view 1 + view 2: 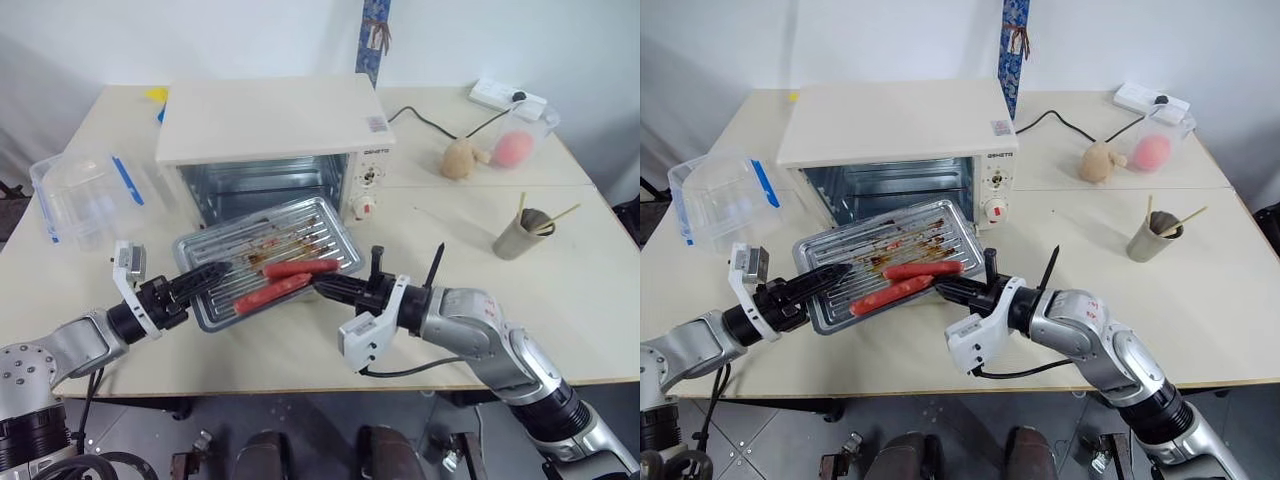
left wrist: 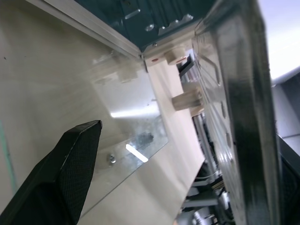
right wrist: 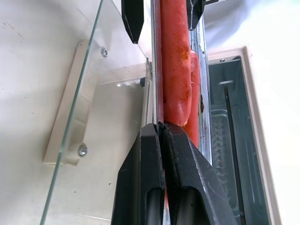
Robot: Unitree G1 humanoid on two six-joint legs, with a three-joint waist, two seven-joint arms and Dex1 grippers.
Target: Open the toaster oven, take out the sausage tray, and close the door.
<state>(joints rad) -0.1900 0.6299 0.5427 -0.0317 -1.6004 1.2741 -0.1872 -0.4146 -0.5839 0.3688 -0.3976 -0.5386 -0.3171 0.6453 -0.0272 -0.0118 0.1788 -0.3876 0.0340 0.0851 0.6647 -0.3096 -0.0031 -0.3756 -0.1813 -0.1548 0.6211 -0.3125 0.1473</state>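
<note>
— Where is the tray (image 1: 270, 262) sitting for you right now?

— It's hanging at centre frame, out of the oven (image 1: 275, 150) and above the lowered door (image 3: 89, 93), tilted so its left end is dipping. Its long axis is running from lower left to upper right across the picture. My right gripper (image 1: 322, 290) is pinching the tray's near right rim, fingers closed tight on the thin metal edge, so that arm is carrying it.

— And the left one?

— My left gripper (image 1: 205, 277) is coming at the tray's lower-left end with its fingers spread wide, one finger lying over the rim and gripping nothing. I'm judging that the next move turns on this: the tray's short left edge is lying just ahead of those open fingers, so the left arm is the nearer one to steady that sagging end.

— What's it like to handle?

— It's shallow ridged silver sheet, grease-stained, probably slick. Two long red sausages (image 1: 285, 280) are lying along it near my right fingers and could roll downhill. The door is clear glass in a cream frame, the oven boxy and cream-white with a bare metal cavity standing open at upper centre.
</note>
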